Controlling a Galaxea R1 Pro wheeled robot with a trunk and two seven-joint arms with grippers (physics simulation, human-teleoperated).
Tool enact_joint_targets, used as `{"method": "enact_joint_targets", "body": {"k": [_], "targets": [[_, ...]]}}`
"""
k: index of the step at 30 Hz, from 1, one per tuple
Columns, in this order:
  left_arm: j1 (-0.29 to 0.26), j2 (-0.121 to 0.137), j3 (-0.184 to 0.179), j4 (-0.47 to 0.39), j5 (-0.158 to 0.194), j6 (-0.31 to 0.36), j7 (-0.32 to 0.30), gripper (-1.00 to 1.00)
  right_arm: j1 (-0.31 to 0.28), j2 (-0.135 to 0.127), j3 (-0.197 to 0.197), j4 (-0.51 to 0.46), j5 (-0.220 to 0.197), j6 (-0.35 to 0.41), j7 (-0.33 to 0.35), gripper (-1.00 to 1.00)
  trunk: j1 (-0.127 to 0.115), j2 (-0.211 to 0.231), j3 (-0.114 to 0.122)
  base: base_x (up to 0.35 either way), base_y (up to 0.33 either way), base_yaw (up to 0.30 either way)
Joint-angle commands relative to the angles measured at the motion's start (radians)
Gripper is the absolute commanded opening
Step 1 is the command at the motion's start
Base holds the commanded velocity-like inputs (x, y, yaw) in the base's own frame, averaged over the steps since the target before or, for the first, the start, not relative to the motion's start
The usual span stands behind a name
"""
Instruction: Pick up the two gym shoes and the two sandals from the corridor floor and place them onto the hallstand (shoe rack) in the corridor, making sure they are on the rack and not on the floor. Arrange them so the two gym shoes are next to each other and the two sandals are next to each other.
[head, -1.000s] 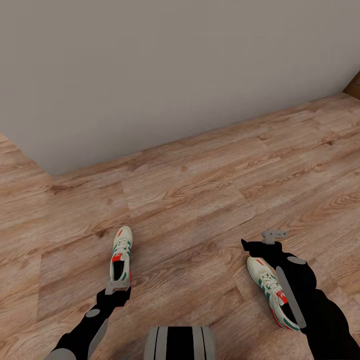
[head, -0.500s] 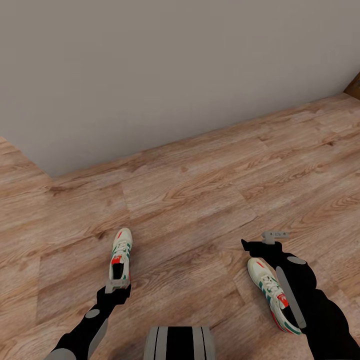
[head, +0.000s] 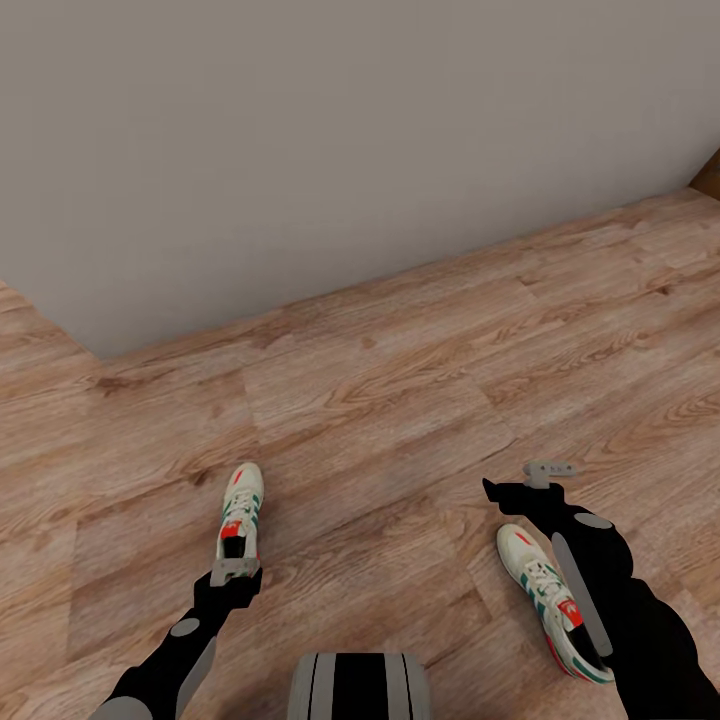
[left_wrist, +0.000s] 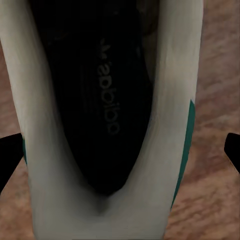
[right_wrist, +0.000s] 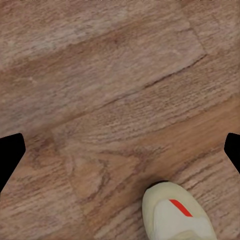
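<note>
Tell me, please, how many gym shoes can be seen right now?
2: one gym shoe lies on the wood floor just ahead of the left gripper; the other lies beside the right arm.

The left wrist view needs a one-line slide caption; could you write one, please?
Left gripper fingertips straddle a cream gym shoe, looking into its dark opening.

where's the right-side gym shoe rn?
In the head view the right gym shoe lies on the wood floor at lower right, right beside the right arm, just behind the right gripper; its toe shows in the right wrist view.
</note>
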Motion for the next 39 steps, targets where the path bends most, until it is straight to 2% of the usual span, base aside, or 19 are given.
{"method": "enact_joint_targets", "body": {"k": [1, 33, 34, 39], "targets": [[0.000, 0.000, 0.002, 0.001, -0.001, -0.004, 0.000, 1.00, 0.000, 0.000, -0.001, -0.001, -0.006, 0.004, 0.001, 1.00, 0.000, 0.000, -0.001, 0.041, 0.000, 0.000], [0.000, 0.000, 0.003, 0.001, -0.001, -0.006, 0.000, 1.00, 0.000, 0.000, 0.000, -0.001, -0.006, 0.004, 0.001, 1.00, 0.000, 0.000, -0.001, 0.021, 0.012, 0.000], [0.000, -0.001, 0.002, 0.001, -0.001, -0.006, 0.000, -1.00, 0.000, 0.000, 0.000, -0.001, -0.006, 0.004, 0.001, 1.00, 0.000, 0.000, -0.001, 0.000, 0.000, 0.000], [0.000, 0.000, 0.005, 0.001, 0.000, -0.007, 0.000, -1.00, 0.000, 0.000, 0.000, -0.001, -0.006, 0.004, 0.001, 1.00, 0.000, 0.000, -0.001, 0.000, 0.000, 0.000]]}}
